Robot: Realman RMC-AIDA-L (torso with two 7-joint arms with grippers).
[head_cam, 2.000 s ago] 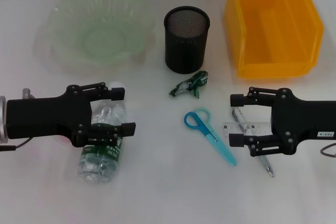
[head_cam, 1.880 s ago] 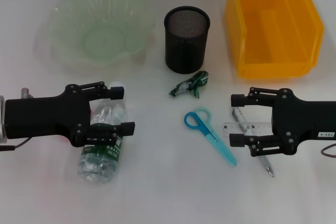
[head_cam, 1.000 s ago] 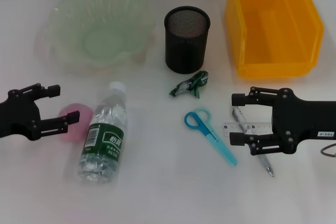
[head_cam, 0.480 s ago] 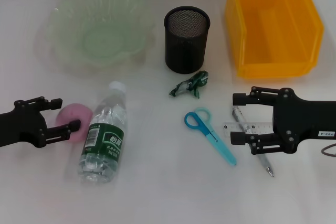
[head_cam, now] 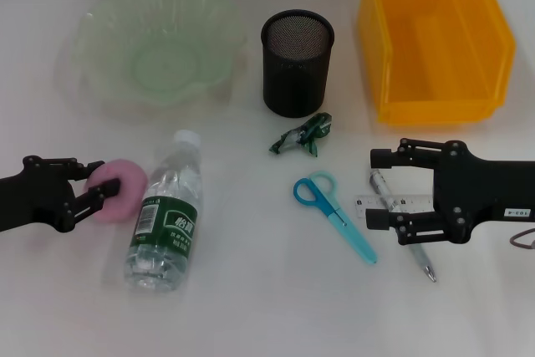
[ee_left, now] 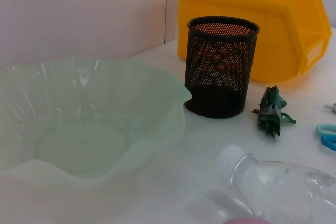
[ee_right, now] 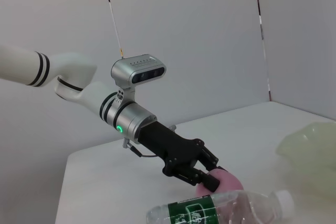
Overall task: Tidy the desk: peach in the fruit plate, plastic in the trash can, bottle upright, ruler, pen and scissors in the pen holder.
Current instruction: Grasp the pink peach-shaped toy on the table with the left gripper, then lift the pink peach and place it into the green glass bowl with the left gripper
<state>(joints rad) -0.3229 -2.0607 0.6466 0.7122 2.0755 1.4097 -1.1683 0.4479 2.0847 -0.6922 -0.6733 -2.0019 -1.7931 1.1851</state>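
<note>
The water bottle [head_cam: 165, 213] lies on its side on the white table [head_cam: 251, 307], white cap toward the fruit plate, its dark green label carrying white lettering too small to read. And there's the left pincer [head_cam: 99, 191], fingers pressed in on the pink peach [head_cam: 116, 191] from both sides, the peach sitting just beside the bottle's shoulder. The pale green fruit plate [head_cam: 100, 14] sits beyond them at the back. Over on the right, the right pincer [head_cam: 374, 187] hovers with fingers spread wide above the clear ruler [head_cam: 393, 203] and the pen [head_cam: 401, 232], gripping nothing. The blue scissors [head_cam: 333, 213] lie just beside it, toward the middle. The crumpled green plastic [head_cam: 303, 135] rests in front of the black mesh pen holder [head_cam: 297, 63], with the yellow bin [head_cam: 430, 35] at the back right.
</note>
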